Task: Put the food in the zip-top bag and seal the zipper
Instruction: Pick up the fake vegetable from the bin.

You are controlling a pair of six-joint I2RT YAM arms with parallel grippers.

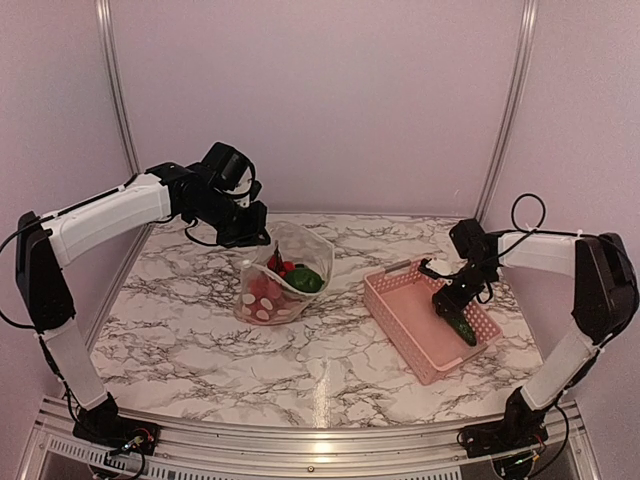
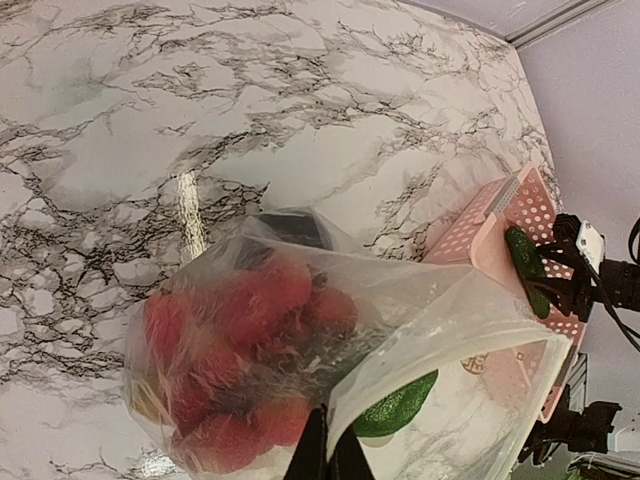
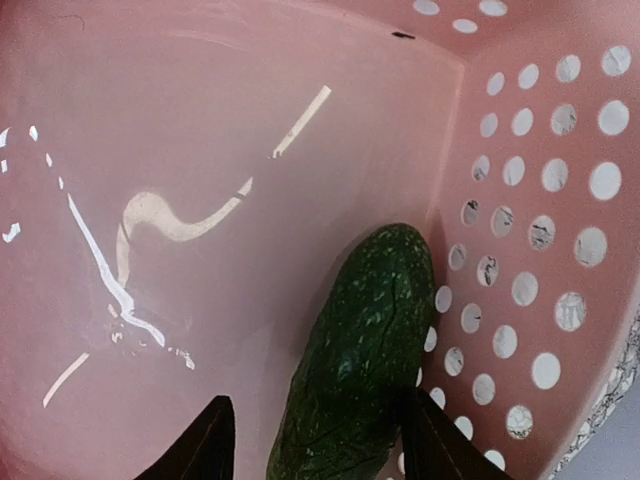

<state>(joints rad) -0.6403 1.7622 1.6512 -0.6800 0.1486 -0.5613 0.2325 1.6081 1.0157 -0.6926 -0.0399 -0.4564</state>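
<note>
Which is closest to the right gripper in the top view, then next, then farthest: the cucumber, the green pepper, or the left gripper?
1. cucumber: between the right gripper's fingers, inside the pink basket on the right.
2. green pepper: inside the zip-top bag, mid-table.
3. left gripper: behind the bag on the left, pinching its edge.

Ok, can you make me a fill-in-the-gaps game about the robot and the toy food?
1. The basket on the table is ___ in colour.
2. The left fingers pinch the rim of the clear ___.
3. The right fingers sit on either side of the green ___.
Missing words: pink; bag; cucumber.
</note>
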